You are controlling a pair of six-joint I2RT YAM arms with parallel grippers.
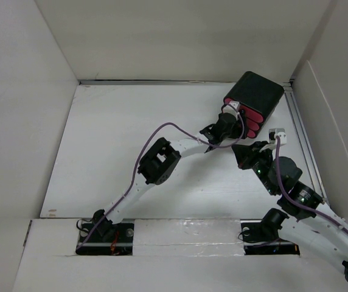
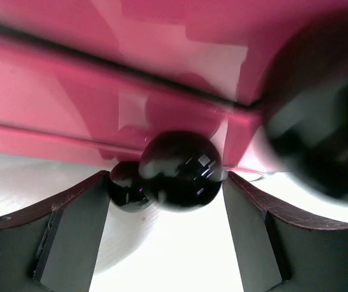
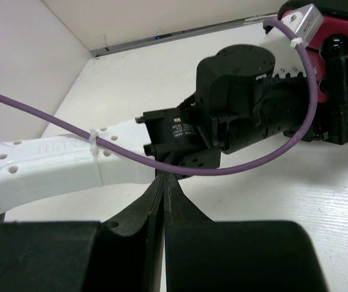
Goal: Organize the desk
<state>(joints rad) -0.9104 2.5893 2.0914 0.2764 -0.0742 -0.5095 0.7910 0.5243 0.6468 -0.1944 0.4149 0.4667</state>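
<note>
Bench (image 1: 119, 134), large, flat and matte white, spans the space between the white panel walls (image 1: 162, 36), with a small black box (image 1: 260, 91) of pink drawers (image 2: 101, 103) at its far right corner. The left fingers (image 2: 70, 237) stand spread on either side of a round glossy black drawer knob (image 2: 180, 170). The right fingers (image 3: 143, 213) are pressed together above the bench, near the left arm (image 3: 40, 164).
</note>
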